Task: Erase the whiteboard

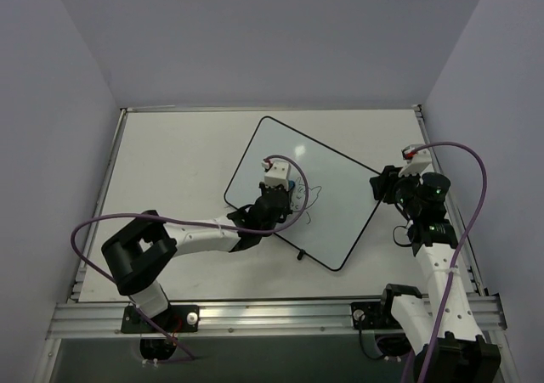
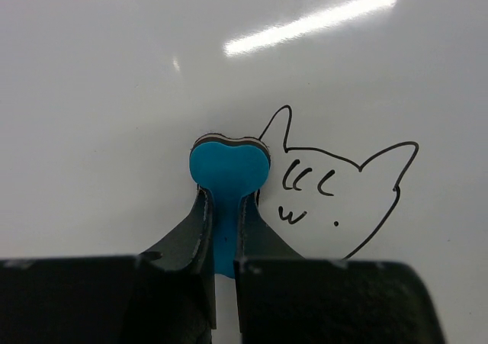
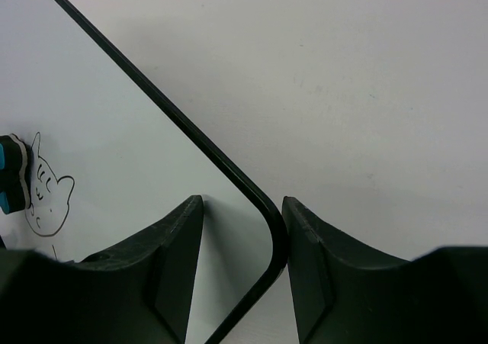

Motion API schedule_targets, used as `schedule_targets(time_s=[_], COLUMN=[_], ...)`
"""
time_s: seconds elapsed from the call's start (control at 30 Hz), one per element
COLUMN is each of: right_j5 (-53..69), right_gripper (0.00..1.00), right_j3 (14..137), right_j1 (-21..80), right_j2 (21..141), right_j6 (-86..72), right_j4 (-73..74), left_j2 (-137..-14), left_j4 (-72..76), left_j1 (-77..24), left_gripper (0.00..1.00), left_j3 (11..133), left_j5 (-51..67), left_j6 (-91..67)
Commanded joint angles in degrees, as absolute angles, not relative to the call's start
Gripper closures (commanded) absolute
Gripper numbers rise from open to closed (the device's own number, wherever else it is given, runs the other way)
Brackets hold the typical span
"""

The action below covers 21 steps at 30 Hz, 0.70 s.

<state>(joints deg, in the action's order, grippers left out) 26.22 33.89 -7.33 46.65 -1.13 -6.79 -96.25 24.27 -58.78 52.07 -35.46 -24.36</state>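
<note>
The whiteboard (image 1: 336,200) lies flat on the table, turned at an angle. A black cat doodle (image 2: 335,191) is drawn on it. My left gripper (image 1: 276,189) is shut on a small blue eraser (image 2: 229,167), whose edge rests on the board just left of the doodle. In the left wrist view the gripper (image 2: 225,200) pinches the eraser's narrow middle. My right gripper (image 1: 382,186) is open and straddles the board's right corner. In the right wrist view (image 3: 242,207) one finger is over the board (image 3: 114,123), the other outside its black rim (image 3: 229,163). The doodle (image 3: 47,199) and eraser (image 3: 6,178) show far left.
The white table (image 1: 170,162) has a metal rail (image 1: 255,313) along the near edge and raised edges left and right. A small black foot (image 1: 301,253) sticks out at the board's near edge. Purple cables loop from both arms. Walls close in on three sides.
</note>
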Motion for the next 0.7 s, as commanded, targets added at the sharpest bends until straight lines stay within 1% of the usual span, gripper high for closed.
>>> schedule_targets(time_s=[0.0,0.23,0.37,0.53,0.67], right_j5=[27.9,27.7,27.2,26.7,26.4], right_gripper=[0.59,0.59,0.59,0.59,0.59], right_j3=[36.6,36.7,36.7,36.7,36.7], right_j1=[-5.9,-5.5,-5.3,-4.5,-4.0], right_j2=[45.5,45.4,45.4,44.8,44.8], right_j6=[-0.5,-0.5,-0.5,-0.5,-0.5], right_j4=[-8.6,-8.4,-8.3,-8.3,-8.2], left_j2=[-96.9,-100.5,-103.2,-104.3,-102.1], left_j4=[25.8,23.8,22.3,19.3,18.3], left_j1=[-60.9,-63.8,-66.2,-66.3,-64.6], left_gripper=[0.98,0.98,0.98,0.98,0.98], left_j3=[52.9,60.8,64.2,65.5,63.5], left_j5=[-32.9,-31.8,-34.0,-38.1,-41.5], left_j6=[-24.3,-22.4,-21.8,-22.6,-22.7])
